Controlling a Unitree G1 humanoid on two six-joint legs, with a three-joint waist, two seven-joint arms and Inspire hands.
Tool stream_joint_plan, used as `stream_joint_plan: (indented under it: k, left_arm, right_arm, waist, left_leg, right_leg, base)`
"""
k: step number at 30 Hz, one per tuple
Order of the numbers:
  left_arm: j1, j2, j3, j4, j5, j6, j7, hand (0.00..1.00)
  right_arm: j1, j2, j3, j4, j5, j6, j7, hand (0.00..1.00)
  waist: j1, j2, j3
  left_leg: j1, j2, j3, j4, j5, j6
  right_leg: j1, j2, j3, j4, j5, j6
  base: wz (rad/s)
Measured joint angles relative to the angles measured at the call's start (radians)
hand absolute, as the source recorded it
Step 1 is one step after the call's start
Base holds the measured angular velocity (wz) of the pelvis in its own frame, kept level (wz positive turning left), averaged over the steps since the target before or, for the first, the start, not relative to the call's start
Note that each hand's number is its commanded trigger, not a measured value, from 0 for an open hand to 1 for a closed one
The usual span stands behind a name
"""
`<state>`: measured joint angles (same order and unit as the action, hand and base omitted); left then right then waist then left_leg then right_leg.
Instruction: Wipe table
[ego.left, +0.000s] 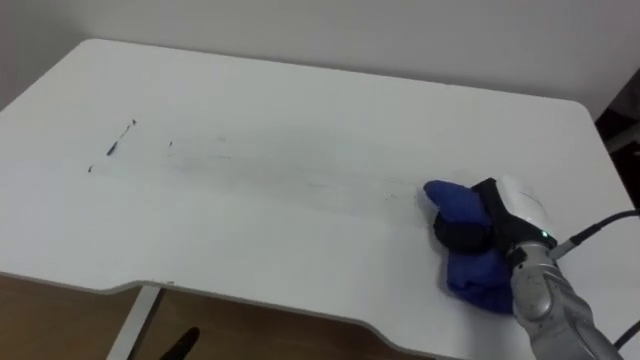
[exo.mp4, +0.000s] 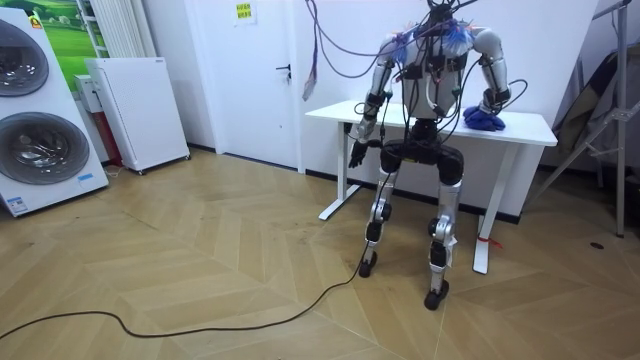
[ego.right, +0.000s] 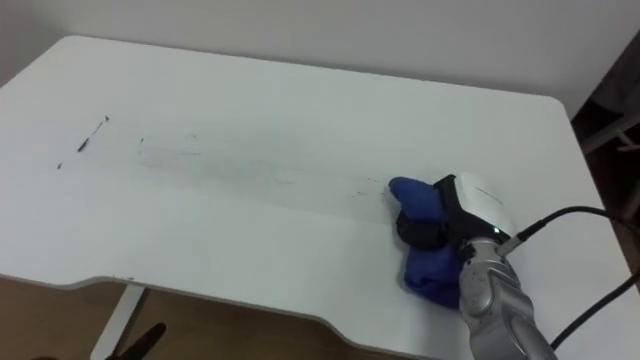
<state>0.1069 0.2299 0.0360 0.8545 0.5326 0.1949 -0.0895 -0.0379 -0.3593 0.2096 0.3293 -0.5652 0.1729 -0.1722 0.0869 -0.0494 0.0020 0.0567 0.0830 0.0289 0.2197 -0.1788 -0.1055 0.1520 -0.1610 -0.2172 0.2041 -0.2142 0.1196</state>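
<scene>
The robot's right hand (ego.left: 505, 215), fingers curled into a bunched blue cloth (ego.left: 470, 275) near the desk's (ego.left: 300, 90) right front edge, faces dark marks (ego.left: 112, 148) well away toward the far left corner, while its left hand (exo.mp4: 356, 150) hangs beside the desk.
</scene>
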Motion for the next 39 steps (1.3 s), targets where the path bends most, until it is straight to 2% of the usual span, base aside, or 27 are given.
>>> stream_joint_plan:
  k: [15,22,23,24,28,30,31,39]
  left_arm:
    - [0.0,0.001,0.001,0.001,-0.066,-0.007,0.019,0.0]
    - [-0.001,0.001,0.003,0.0,-0.069,-0.007,0.019,0.0]
    - [-0.001,0.003,0.003,0.0,-0.07,-0.009,0.019,0.0]
    - [-0.001,0.004,0.005,0.0,-0.07,-0.011,0.018,0.0]
    - [0.0,0.009,0.037,0.003,-0.07,-0.024,0.009,0.0]
    - [0.002,0.013,0.038,0.007,-0.069,-0.024,0.009,0.0]
    - [0.003,0.013,0.039,0.007,-0.069,-0.024,0.009,0.0]
    - [0.002,0.013,0.04,0.008,-0.068,-0.022,0.008,0.0]
  right_arm:
    - [0.0,0.0,-0.011,-0.013,-0.009,-0.01,-0.046,0.0]
    - [-0.009,-0.004,-0.138,-0.071,-0.026,-0.016,-0.058,0.0]
    - [-0.014,-0.006,-0.161,-0.075,-0.026,-0.02,-0.06,0.54]
    - [-0.015,-0.006,-0.172,-0.083,-0.026,-0.02,-0.061,0.62]
    - [-0.021,-0.009,-0.24,-0.151,-0.024,-0.043,-0.088,0.58]
    - [-0.036,-0.014,-0.248,-0.152,-0.012,-0.046,-0.099,0.11]
    - [-0.042,-0.017,-0.256,-0.152,0.001,-0.046,-0.1,0.0]
    - [-0.042,-0.033,-0.277,-0.149,0.056,-0.041,-0.102,0.0]
  waist:
    - [0.002,0.0,0.0003]
    - [-0.001,-0.008,0.0007]
    - [-0.004,-0.01,0.0009]
    - [-0.005,-0.011,0.0011]
    - [-0.021,-0.016,0.0033]
    - [-0.027,-0.017,0.0033]
    - [-0.029,-0.017,0.0034]
    - [-0.029,-0.013,0.0034]
  left_leg:
    - [0.005,0.0,0.001,-0.016,0.001,0.001]
    - [-0.009,0.0,0.001,-0.016,0.002,0.003]
    - [-0.009,0.0,0.001,-0.016,0.002,0.003]
    - [-0.01,0.0,0.001,-0.016,0.002,0.003]
    - [-0.011,-0.001,0.001,-0.016,0.002,0.003]
    - [-0.011,-0.001,0.001,-0.016,0.002,0.003]
    - [-0.011,-0.001,0.001,-0.016,0.002,0.003]
    - [-0.01,-0.001,0.001,-0.015,0.002,0.003]
  right_leg:
    - [-0.016,0.001,0.018,0.002,0.0,0.0]
    - [-0.033,0.001,0.022,0.006,0.0,0.0]
    - [-0.033,0.001,0.021,0.004,0.0,0.0]
    - [-0.033,0.001,0.021,0.003,0.0,0.0]
    - [-0.032,0.001,0.021,0.001,0.0,0.0]
    - [-0.032,0.001,0.021,0.001,0.0,0.0]
    - [-0.032,0.001,0.021,0.001,0.0,0.0]
    - [-0.032,0.002,0.019,0.001,0.0,0.0]
  base:
    - [-0.04]
    - [-0.01]
    - [0.0]
    - [0.0]
    - [0.0]
    - [0.0]
    - [0.0]
    - [0.0]
